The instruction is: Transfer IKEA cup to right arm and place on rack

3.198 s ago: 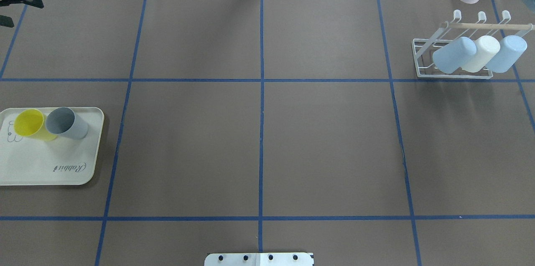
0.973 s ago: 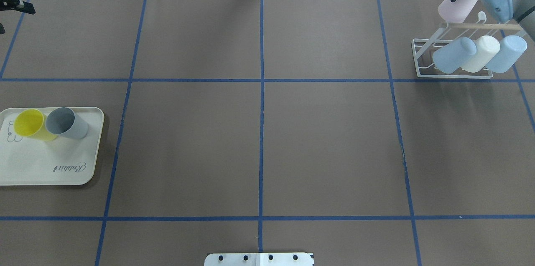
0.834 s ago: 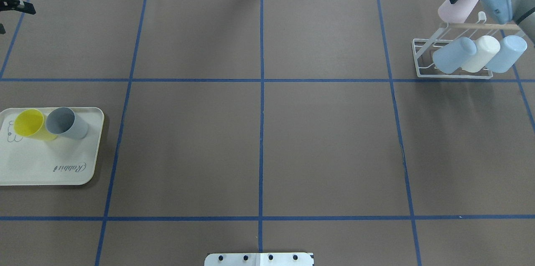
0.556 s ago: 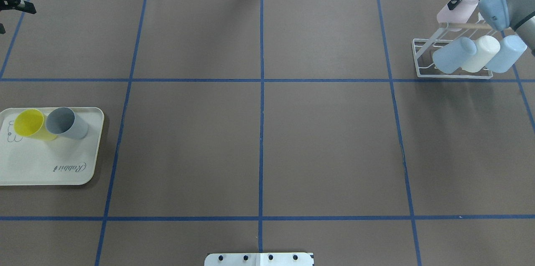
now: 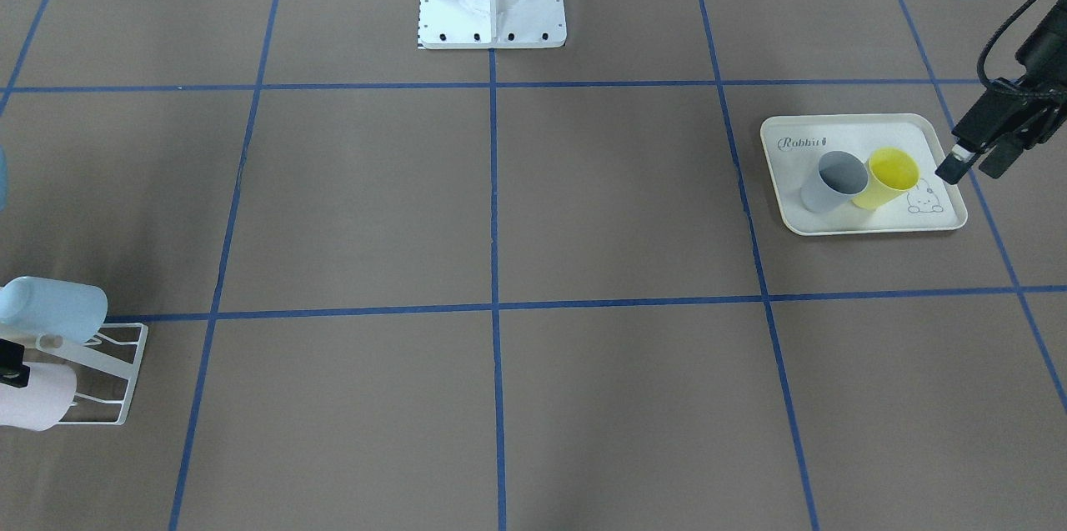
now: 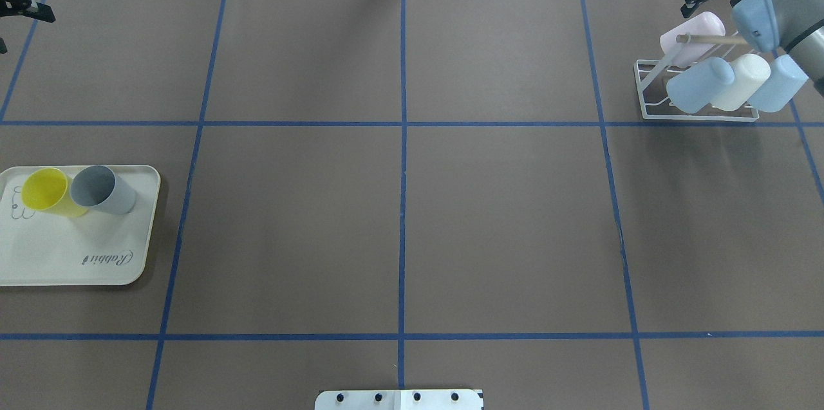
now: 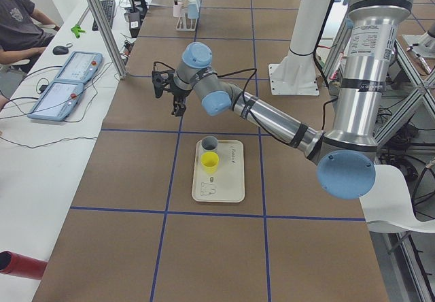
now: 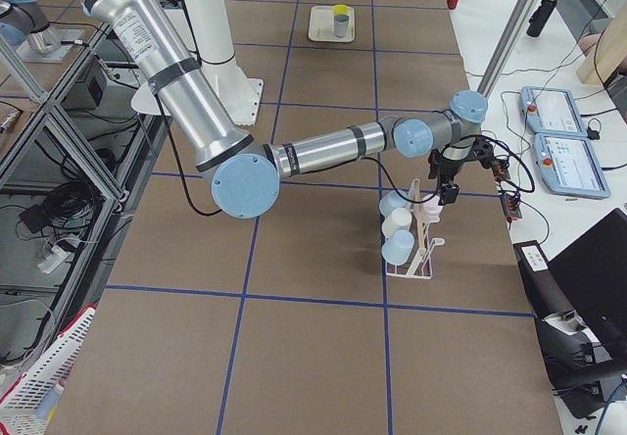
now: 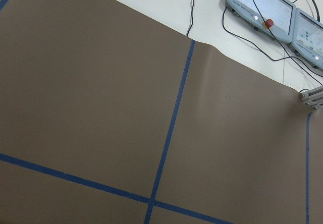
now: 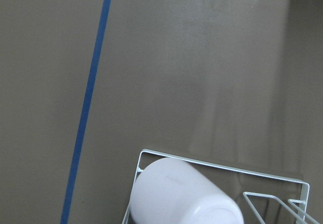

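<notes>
Right now the pale pink plastic cup (image 6: 692, 33) lies tilted in the back row of the small white wire rack (image 6: 698, 118), just behind the rack's light wooden dowel (image 6: 711, 39). The right arm's black two-finger hand (image 6: 696, 1) has let go of the cup's upper end; whether the cup is fully seated on a prong cannot be told. Along the rack's front row three more cups lean on the slanted prongs, side by side: a pale blue plastic cup (image 6: 698, 85), a cream-white plastic cup (image 6: 740, 82) and a second pale blue cup (image 6: 779, 82). Well apart from the rack, at the opposite end of the brown paper-covered counter (image 6: 502, 217), a cream rectangular tray printed "Rabbit" (image 6: 77, 268) holds a yellow plastic cup (image 5: 890, 177) and a grey plastic cup (image 5: 834, 181), both upright, empty and touching each other. Equally far from the rack, the left arm's black hand (image 5: 974, 166) hangs above the counter near that tray, fingers spread with nothing between them.
</notes>
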You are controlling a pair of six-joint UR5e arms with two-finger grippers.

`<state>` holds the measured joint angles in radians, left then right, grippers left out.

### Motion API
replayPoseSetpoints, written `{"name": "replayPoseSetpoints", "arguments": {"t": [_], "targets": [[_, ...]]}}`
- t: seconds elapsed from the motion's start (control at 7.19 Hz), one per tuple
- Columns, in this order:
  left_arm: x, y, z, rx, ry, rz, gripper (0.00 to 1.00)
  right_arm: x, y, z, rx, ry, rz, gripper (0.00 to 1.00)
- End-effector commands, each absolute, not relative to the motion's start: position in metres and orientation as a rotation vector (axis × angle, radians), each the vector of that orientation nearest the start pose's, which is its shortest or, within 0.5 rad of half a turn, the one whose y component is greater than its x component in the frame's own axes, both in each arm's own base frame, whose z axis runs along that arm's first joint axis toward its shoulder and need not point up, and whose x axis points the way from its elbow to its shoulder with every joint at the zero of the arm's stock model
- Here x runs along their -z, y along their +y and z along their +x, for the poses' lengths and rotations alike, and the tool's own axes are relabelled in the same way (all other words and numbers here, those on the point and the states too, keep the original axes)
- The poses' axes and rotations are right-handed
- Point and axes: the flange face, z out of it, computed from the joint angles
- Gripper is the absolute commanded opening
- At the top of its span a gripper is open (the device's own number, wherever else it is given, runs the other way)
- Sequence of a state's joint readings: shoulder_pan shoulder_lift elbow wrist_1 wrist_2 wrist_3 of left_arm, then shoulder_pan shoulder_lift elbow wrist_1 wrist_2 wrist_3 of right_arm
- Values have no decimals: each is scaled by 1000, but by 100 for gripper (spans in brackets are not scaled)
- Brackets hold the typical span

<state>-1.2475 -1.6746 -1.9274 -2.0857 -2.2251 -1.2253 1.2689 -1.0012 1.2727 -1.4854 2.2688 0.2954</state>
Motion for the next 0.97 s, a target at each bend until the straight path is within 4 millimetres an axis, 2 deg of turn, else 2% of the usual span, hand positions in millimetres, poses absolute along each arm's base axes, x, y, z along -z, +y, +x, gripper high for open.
{"name": "replayPoseSetpoints", "arguments": {"t": [0.0,0.14,0.28,0.42,0.7,0.83], "targets": [[-391,-514,119,487,1022,218,100,-420,-713,-134,126,-780,176,99],[-410,-513,131,429,899,262,100,-414,-707,-120,113,-787,196,99],[-445,-499,121,277,784,279,100,-412,-689,-114,116,-792,216,99],[-484,-476,109,161,730,266,100,-408,-667,-108,120,-797,234,99],[-523,-444,101,42,730,204,100,-370,-640,-101,112,-791,216,99],[-534,-438,102,34,743,170,100,-372,-622,-97,114,-791,215,99]]}}
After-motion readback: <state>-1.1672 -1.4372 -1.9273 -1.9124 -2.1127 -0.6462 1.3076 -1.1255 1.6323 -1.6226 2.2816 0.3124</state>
